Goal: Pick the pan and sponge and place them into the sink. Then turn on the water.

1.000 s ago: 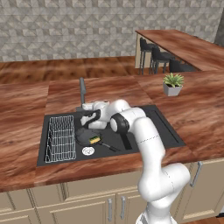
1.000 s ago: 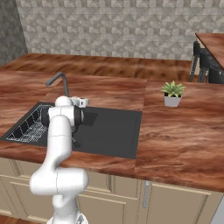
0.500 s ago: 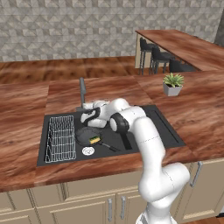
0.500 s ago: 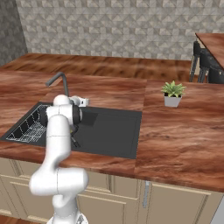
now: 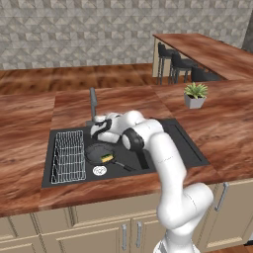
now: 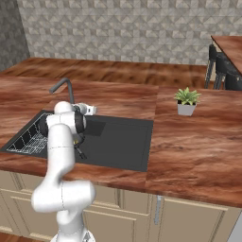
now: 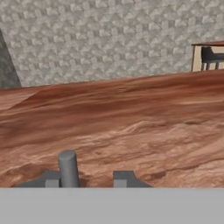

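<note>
The black pan point(image 5: 95, 151) lies in the black sink point(image 5: 165, 144) beside the round silver drain point(image 5: 99, 171), its handle pointing right. The yellow and green sponge point(image 5: 106, 158) rests inside the pan. My gripper point(image 5: 100, 129) hovers over the basin's back edge, right at the foot of the dark grey faucet point(image 5: 92, 102). In the hand view the gripper point(image 7: 87, 180) is open, and the faucet's grey post point(image 7: 68, 168) stands just inside the left fingertip point(image 7: 51, 180). No blue stream falls from the spout point(image 6: 53, 89). From the right, the sink point(image 6: 123, 137) is partly hidden by my arm.
A wire rack point(image 5: 68, 156) fills the sink's left part. A potted plant point(image 5: 195, 94) stands on the wooden counter to the right. Bar stools point(image 5: 175, 64) and a raised counter lie beyond it. A tiled wall point(image 7: 109, 39) backs the counter.
The hand has crept slightly toward the faucet's base. The pan and sponge have stayed in place.
</note>
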